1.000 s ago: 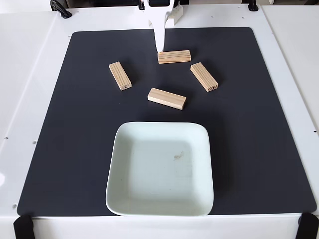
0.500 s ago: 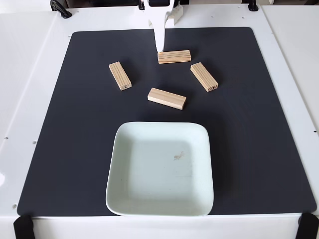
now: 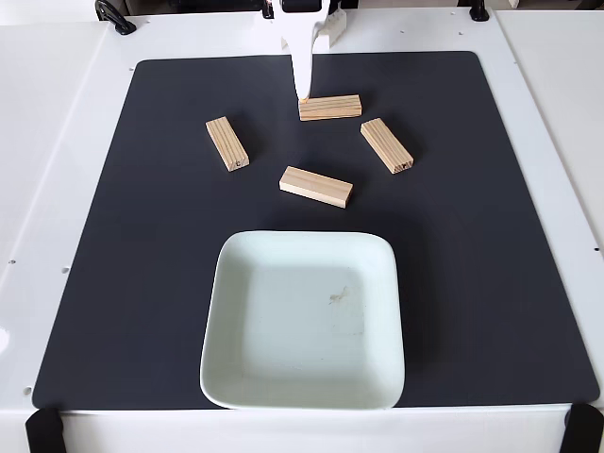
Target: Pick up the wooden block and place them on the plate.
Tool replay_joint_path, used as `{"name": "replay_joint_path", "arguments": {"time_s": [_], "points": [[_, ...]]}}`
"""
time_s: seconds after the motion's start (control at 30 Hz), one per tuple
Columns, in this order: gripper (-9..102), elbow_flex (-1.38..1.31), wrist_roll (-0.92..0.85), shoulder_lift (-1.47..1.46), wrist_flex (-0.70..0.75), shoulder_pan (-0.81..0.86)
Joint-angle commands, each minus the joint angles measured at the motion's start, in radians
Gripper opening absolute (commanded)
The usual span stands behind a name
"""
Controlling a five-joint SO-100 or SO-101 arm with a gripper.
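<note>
Four wooden blocks lie flat on the black mat (image 3: 142, 283) in the fixed view, all above the plate (image 3: 302, 387) and none on it. The top block (image 3: 330, 107) lies level, the left block (image 3: 226, 143) and the right block (image 3: 386, 145) sit slanted to either side, and the middle block (image 3: 316, 186) lies nearest the plate, a little apart from its upper rim. The plate is pale mint-white, squarish with rounded corners, and has a small brownish speck near its middle.

The white arm (image 3: 304, 24) comes in from the top edge and slants down toward the mat. Its gripper (image 3: 305, 94) narrows to a tip that sits at the left end of the top block, touching or just above it; which one cannot be told. The fingers show as one white shape from this angle, so whether they are apart or together cannot be told. The mat rests on a white table (image 3: 47, 142).
</note>
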Motion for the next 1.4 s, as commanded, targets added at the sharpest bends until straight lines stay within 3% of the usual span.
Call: {"name": "replay_joint_path", "arguments": {"time_s": [0.0,0.63,1.03,1.37], "points": [[-1,0.000,0.000,0.005,-0.008,-0.003],[-1,-0.147,0.012,-0.014,0.005,-0.003],[-1,-0.370,0.015,-0.256,0.017,-0.005],[-1,-0.873,0.015,-0.546,0.446,-0.071]]}}
